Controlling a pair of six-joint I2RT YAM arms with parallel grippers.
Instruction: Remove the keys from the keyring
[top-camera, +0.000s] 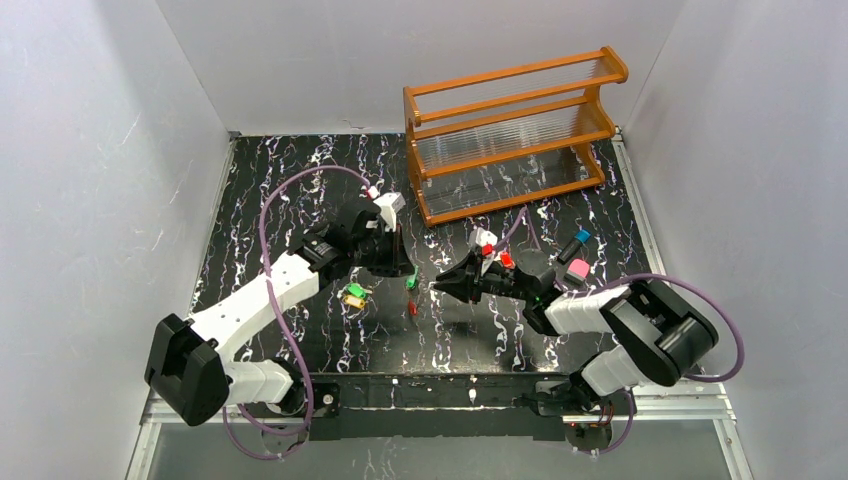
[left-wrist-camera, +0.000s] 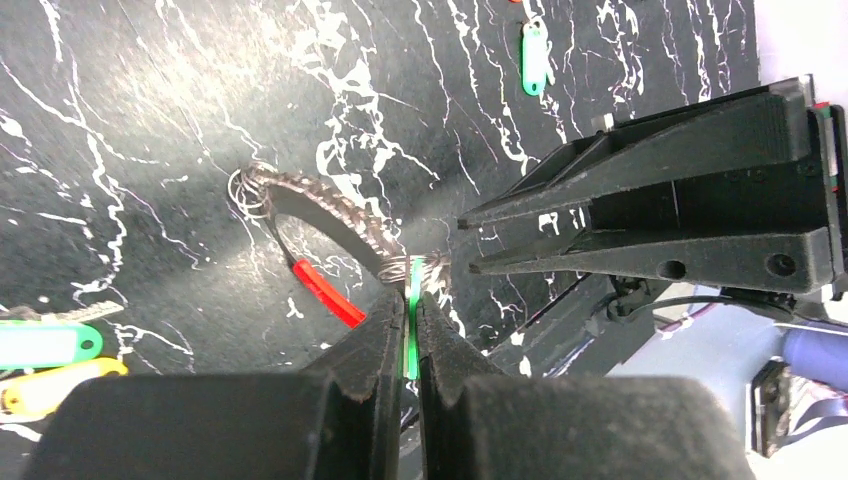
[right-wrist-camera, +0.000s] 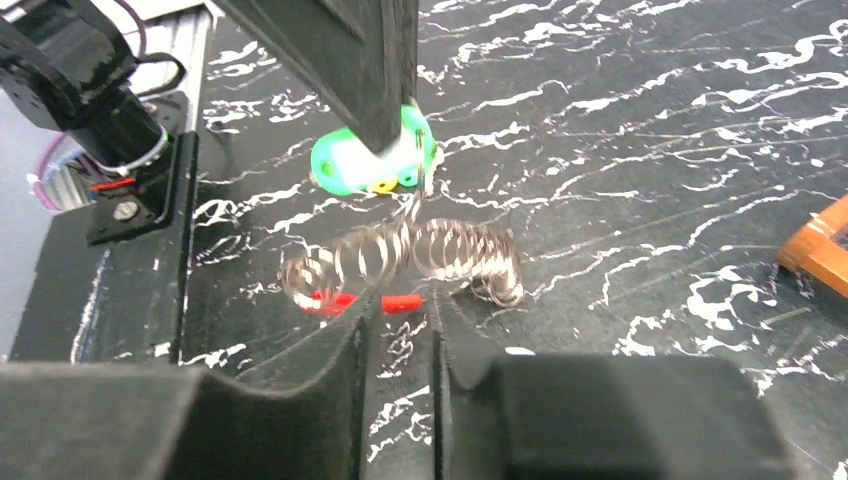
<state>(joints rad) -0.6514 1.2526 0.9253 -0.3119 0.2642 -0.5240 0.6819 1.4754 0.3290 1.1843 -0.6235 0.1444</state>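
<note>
left gripper (left-wrist-camera: 410, 298): clamped shut on green key (right-wrist-camera: 345, 168).
right gripper (right-wrist-camera: 400, 335): narrowly parted, holding nothing, tips beside keyring (right-wrist-camera: 440, 255).
keyring place: middle of desk (top-camera: 280, 170).
left wrist view, unlike right: three loose keys (left-wrist-camera: 50, 360).

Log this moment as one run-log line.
left tool: shut on green key | keyring: coil at that key | right tool: open, facing keyring | loose green keys, yellow key: on table

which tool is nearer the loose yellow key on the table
Left. The left tool, clamping a green key, is beside loose green and yellow keys; the right tool is past the silvery coil keyring.
</note>
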